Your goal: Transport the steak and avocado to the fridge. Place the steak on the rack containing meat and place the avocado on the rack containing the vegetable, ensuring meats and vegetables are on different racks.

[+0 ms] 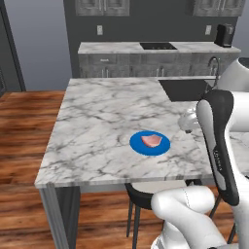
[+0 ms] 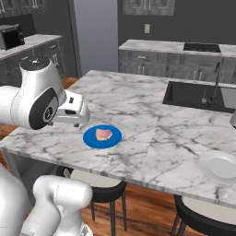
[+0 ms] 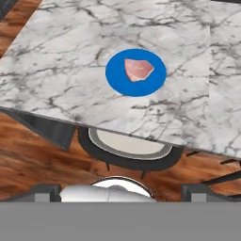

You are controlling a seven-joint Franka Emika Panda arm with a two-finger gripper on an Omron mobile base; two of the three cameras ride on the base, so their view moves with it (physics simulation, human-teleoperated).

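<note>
Item: stool (image 3: pixel 128 149), round pale seat in a dark rim, tucked under the near edge of the marble island (image 3: pixel 61 61), closest to the hand camera and just short of the blue plate (image 3: pixel 115 80). Item: gripper (image 3: pixel 121 190), two dark finger tips set wide apart at the foot of the hand view, holding nothing, poised back off the island's near edge and above the stool. Item: steak (image 3: pixel 138 69), flat pink slab with a paler rim, lying at the centre of the blue plate, which sits on the island close to its near edge. Relation: the steak lies forward of the gripper and slightly to one side, beyond the island's edge; its longer axis runs roughly crosswise between the tips. Item: white plate (image 2: pixel 220 166), bare, well apart from the blue plate along the same near edge.
</note>
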